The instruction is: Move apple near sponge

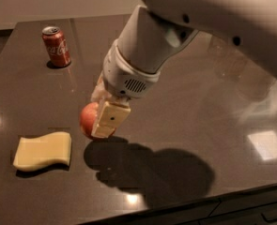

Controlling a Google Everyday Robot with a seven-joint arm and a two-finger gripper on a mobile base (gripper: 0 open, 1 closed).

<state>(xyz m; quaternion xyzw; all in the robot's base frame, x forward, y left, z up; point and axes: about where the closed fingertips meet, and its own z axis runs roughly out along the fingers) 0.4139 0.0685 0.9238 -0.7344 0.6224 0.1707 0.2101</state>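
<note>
The red-orange apple is held between the cream fingers of my gripper, just above the dark table. The gripper is shut on the apple; one finger covers its right side. The pale-yellow wavy sponge lies flat on the table at the lower left, a short gap to the left of and below the apple. My big white arm reaches down from the upper right.
A red Coca-Cola can stands upright at the back left of the dark table. The table's front edge runs along the bottom right. The arm's shadow lies on the table right of the sponge.
</note>
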